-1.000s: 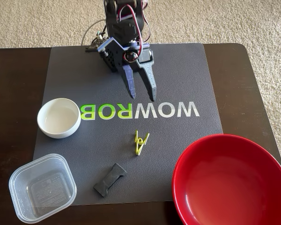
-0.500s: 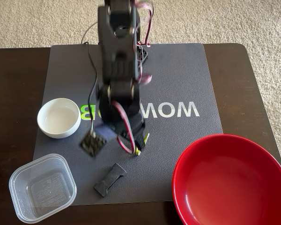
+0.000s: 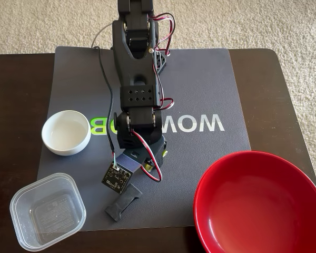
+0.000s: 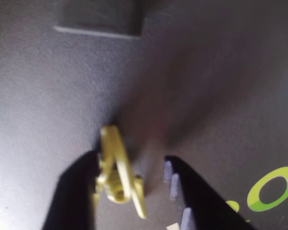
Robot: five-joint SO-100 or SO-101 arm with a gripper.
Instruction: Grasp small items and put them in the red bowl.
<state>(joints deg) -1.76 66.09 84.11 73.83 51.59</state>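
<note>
Gripper (image 4: 132,182) is spread open low over the mat (image 3: 200,84), with the yellow-green clip (image 4: 117,172) between its fingers, against the left one in the wrist view. I judge this the grasping step; next it should close, then carry to the red bowl (image 3: 253,205).

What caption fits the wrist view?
Open gripper straddling a yellow-green clip on the dark mat.
</note>
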